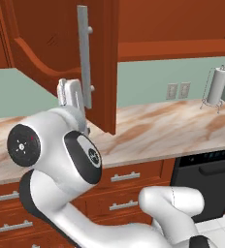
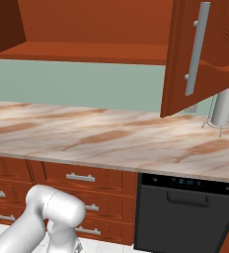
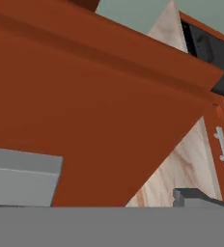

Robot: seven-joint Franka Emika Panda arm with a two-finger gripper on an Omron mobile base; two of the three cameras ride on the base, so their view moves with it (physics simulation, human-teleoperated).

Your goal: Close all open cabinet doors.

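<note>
Fingers [image 3: 189, 195], gap state unclear, sit just beside the open cabinet door's [image 1: 41, 43] handle [image 1: 84, 55].

Matt wooden cabinet door [image 1: 102, 58], veined marble counter [image 1: 172, 128].

Door [image 1: 61, 43] top cut by upper edge in both base views. Gripper [image 1: 71, 94] partly behind handle [image 1: 84, 53]; jaw state not clear. Towel holder [image 2: 224, 106] half hidden behind door. Dishwasher [image 1: 209, 181] cut at right edge.

cabinet door [image 3: 85, 111] close-up, perhaps its handle [image 3: 22, 176]
</note>
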